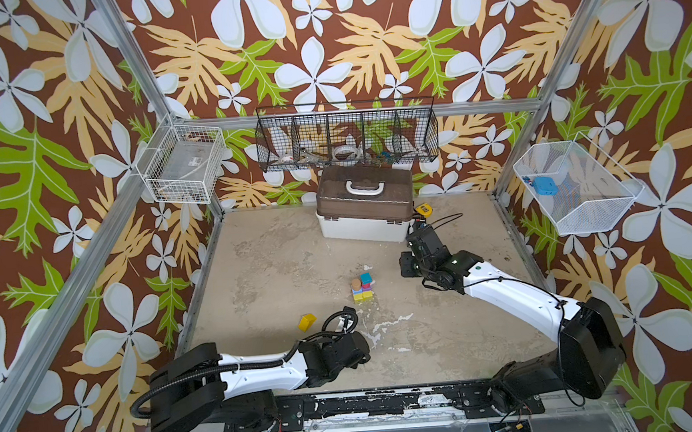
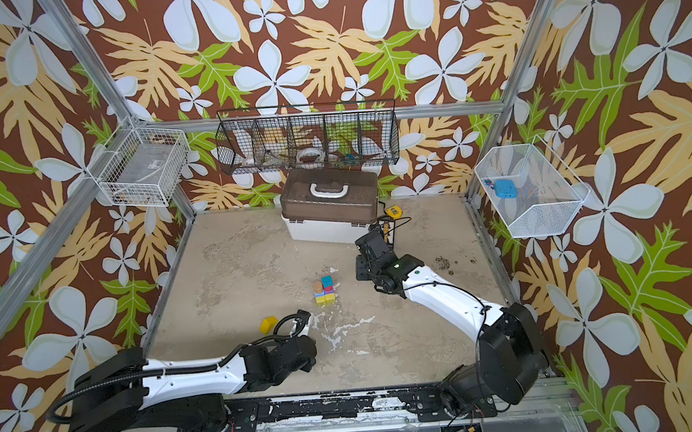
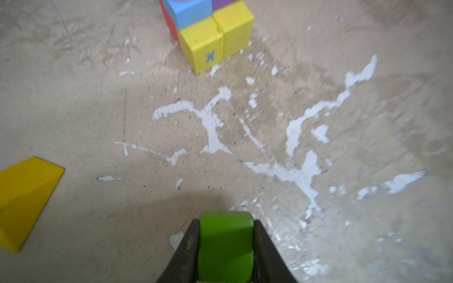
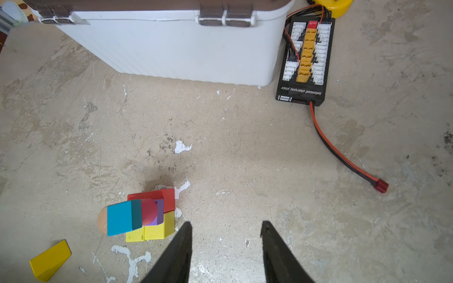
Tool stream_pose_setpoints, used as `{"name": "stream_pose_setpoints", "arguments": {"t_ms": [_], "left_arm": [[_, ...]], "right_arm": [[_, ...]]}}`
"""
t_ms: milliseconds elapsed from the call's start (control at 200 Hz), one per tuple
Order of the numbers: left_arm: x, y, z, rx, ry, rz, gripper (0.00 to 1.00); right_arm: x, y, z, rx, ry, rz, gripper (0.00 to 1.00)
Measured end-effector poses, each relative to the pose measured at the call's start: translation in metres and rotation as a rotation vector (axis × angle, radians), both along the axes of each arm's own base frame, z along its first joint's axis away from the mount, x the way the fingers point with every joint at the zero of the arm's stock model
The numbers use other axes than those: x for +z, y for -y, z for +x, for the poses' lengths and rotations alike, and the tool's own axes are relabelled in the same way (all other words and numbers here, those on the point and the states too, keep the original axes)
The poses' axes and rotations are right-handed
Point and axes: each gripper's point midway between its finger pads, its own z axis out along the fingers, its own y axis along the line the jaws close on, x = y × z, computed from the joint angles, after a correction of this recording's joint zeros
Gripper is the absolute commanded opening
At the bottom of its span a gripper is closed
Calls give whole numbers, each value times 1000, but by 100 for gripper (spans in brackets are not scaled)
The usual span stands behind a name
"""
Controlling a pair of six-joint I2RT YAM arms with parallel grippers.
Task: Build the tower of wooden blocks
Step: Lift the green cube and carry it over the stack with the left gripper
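Observation:
The wood block tower (image 1: 362, 289) (image 2: 324, 290) stands mid-table: yellow cubes (image 3: 215, 36) at the base, red, purple and blue pieces above, a teal cube (image 4: 123, 216) and a tan cylinder on top. My left gripper (image 3: 226, 221) is shut on a green block (image 3: 225, 245), a short way in front of the tower near the table's front. In both top views the wrist hides that block. A yellow wedge (image 1: 307, 322) (image 3: 24, 201) lies loose to the left of it. My right gripper (image 4: 225, 224) hangs open and empty just right of the tower.
A white box with a brown lid (image 1: 362, 207) stands at the back. Beside it lie a black charging board (image 4: 306, 61), its red-black cable (image 4: 343, 156) and a yellow tape measure (image 1: 422, 209). Wire baskets hang on the walls.

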Motion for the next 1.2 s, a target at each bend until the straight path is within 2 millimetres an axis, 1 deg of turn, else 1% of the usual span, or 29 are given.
{"name": "stream_pose_setpoints", "arguments": {"t_ms": [65,180,300,355,425,505,540,606,746,836,886,971,1046,1101,1201], "left_arm": [[31,6,14,13,36,-75,5],[98,10,42,23,128,-210,8],[160,14,63,-3,220,-292,8],[184,16,72,-17,266,-297,7],[208,25,83,-56,314,-280,0],[226,34,99,-94,362,-228,0],[229,37,106,-108,375,-196,0],[229,42,121,-136,391,-119,0],[226,49,148,-233,404,22,0],[226,42,166,-265,419,93,0],[224,34,177,-268,423,132,0],[219,24,190,-289,413,155,0],[213,22,194,-353,397,158,0],[206,23,193,-401,390,170,0],[182,34,184,-533,362,202,0]], "right_arm": [[5,3,-2,-7,17,4,48],[13,10,-4,-28,50,7,49],[21,18,-7,-53,82,11,49],[26,22,-9,-73,102,17,50],[33,29,-12,-91,129,23,53],[44,37,-16,-115,174,31,57],[48,41,-18,-126,190,36,59],[53,47,-22,-143,219,39,61],[58,54,-24,-168,252,46,61],[59,56,-24,-179,259,42,61],[59,57,-23,-184,261,40,61],[59,58,-23,-193,261,44,61],[59,58,-23,-196,261,46,62],[59,58,-23,-197,261,48,62],[59,58,-23,-197,260,49,63]]}}
